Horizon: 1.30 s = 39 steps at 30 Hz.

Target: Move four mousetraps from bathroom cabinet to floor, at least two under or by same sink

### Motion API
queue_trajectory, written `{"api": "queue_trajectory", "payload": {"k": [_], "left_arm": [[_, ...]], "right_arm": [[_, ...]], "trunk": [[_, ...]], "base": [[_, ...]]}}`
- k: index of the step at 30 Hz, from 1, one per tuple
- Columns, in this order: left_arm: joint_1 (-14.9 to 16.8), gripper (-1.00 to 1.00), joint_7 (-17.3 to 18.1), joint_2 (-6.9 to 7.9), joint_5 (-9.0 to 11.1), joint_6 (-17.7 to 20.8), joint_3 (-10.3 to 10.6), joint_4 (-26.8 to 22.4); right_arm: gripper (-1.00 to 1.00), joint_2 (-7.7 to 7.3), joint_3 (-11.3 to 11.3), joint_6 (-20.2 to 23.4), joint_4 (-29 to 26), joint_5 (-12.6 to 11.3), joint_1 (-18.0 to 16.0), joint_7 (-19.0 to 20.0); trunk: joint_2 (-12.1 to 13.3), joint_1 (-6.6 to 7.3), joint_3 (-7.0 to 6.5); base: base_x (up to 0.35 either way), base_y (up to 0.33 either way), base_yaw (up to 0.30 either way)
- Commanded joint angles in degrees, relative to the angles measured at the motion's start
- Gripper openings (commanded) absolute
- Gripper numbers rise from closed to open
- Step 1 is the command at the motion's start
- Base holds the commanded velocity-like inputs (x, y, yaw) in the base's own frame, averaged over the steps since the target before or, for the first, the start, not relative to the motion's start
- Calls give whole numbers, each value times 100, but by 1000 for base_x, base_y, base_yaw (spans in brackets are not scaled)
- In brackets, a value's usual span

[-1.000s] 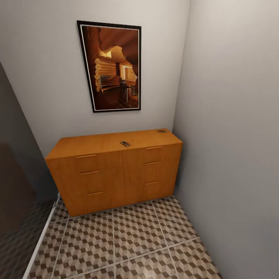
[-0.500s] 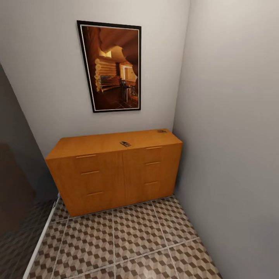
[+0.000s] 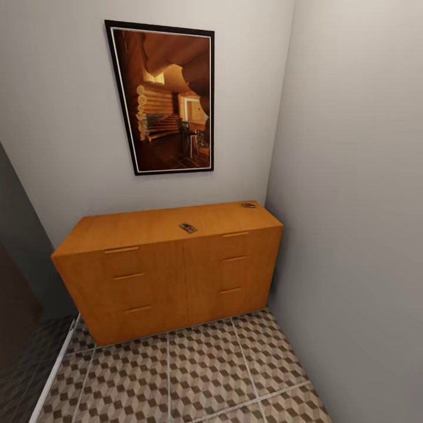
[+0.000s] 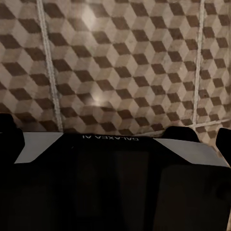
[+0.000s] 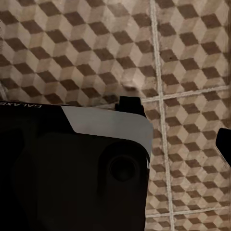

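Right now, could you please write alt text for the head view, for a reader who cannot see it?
An orange-brown wooden cabinet stands against a white wall in a corner, with two small mousetraps on its top, one mid-front and one at the far right. A framed picture hangs above; patterned floor tiles lie in front.

Not much lettering can be made out here. "GALAXEA AI" is printed in small pale letters, shown upside down, along the edge of the dark robot body [image 4: 115, 183] in the left wrist view. In the right wrist view the same print is cut off at the frame edge, so just "GALAXE" can be read on the dark housing [image 5: 57, 168]. Nothing else legible is found.
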<state>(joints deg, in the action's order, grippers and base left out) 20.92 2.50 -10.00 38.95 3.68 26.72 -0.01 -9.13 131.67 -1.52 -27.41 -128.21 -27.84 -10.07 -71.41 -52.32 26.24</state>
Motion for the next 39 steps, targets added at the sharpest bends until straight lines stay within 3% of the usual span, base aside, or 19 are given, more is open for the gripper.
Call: {"api": "queue_trajectory", "payload": {"k": [1,14,39], "left_arm": [[3,100,13,0,60,19,44,1],[0,100,11,0,60,22,44,1],[0,100,4,0,61,23,44,1]], "right_arm": [[100,-1,31,-16,-19,-20,-11,-21],[100,-1,28,-17,-19,-20,-11,-21],[100,11,34,-11,-21,-17,-11,-12]], "trunk": [[-4,-4,6],[-4,-4,6],[-4,-4,6]], "base": [[333,5,0],[292,77,0],[12,3,0]]}}
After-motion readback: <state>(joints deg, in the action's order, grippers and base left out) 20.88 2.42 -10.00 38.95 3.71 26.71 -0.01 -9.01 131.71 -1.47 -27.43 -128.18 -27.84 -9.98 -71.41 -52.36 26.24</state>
